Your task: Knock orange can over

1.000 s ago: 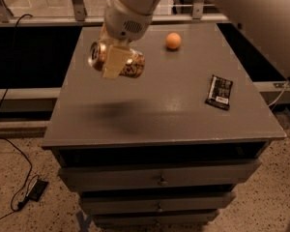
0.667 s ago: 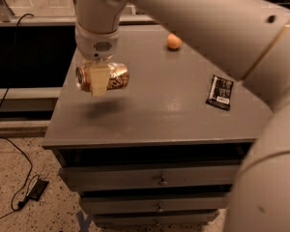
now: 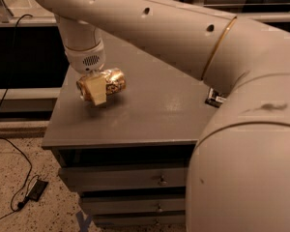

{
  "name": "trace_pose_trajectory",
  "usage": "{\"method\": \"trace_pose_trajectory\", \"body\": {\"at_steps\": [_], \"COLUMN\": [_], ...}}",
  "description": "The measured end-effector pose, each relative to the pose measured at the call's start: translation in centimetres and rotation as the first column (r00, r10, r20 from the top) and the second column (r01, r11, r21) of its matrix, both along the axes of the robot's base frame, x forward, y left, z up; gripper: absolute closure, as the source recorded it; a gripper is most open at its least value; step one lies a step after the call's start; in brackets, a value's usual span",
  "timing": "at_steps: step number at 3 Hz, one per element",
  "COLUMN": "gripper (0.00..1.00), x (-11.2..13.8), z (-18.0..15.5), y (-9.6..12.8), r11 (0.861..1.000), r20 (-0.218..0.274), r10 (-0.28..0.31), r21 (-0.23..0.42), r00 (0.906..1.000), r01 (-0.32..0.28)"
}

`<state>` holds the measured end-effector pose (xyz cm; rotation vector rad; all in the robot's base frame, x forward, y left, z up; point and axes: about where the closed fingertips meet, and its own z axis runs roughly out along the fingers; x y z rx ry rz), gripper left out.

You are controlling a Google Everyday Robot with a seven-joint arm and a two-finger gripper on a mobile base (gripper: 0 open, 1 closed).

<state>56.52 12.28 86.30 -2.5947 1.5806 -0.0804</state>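
The orange can (image 3: 111, 81) is a shiny copper-orange drink can with dark lettering. It lies on its side, just above the left part of the grey table top (image 3: 150, 115). My gripper (image 3: 94, 88) hangs down from the white arm that crosses the top of the view. It is opening around the can, with one pale finger (image 3: 96, 90) across the can's near side. The other finger is hidden behind the can.
A dark flat packet (image 3: 215, 98) lies at the table's right, partly hidden by my arm. The table is a cabinet with drawers (image 3: 159, 180) below. A cable and a small black box (image 3: 35, 190) lie on the speckled floor at the left.
The gripper with the can has moved left and down toward the table's left side. The arm now fills much more of the view and hides the orange ball.
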Motion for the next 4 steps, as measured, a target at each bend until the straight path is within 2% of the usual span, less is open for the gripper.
{"method": "trace_pose_trajectory", "body": {"at_steps": [2,3,4], "gripper": [0.12,0.0,0.0], "x": [0.22,0.3,0.3], "z": [-0.1,-0.14,-0.14], "y": [0.37,0.5,0.5], "r11": [1.0,1.0,1.0], "r20": [0.01,0.013,0.013], "r10": [0.003,0.003,0.003], "r21": [0.01,0.015,0.015], "r00": [1.0,0.9999,0.9999], "r01": [-0.003,-0.003,-0.003]}}
